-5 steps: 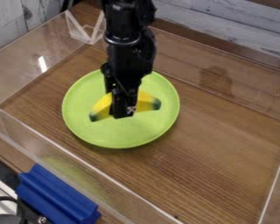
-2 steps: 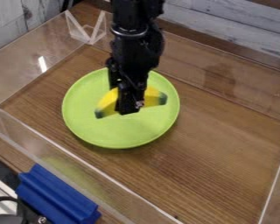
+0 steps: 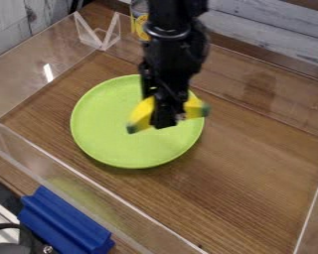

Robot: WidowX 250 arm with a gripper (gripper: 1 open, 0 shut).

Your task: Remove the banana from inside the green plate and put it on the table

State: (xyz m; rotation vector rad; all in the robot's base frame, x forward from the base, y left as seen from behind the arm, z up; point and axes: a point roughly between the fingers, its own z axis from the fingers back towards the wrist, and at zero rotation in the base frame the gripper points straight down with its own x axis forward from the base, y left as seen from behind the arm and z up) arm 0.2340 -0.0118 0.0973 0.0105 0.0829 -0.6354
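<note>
My gripper (image 3: 167,117) points straight down over the right part of the green plate (image 3: 106,129) and is shut on the banana (image 3: 146,113). The yellow banana hangs lifted off the plate's surface, one end showing left of the fingers and a dark-tipped end (image 3: 197,112) showing right of them. The black arm hides the banana's middle. The brown wood-grain table (image 3: 254,169) spreads out to the right of the plate.
Clear acrylic walls (image 3: 23,149) edge the table on all sides. A blue block (image 3: 63,226) lies outside the wall at the front left. A small clear stand (image 3: 102,35) sits at the back left.
The gripper has lifted the banana off the plate and carried it to the right, toward the plate's right rim. The plate has stayed where it was.
</note>
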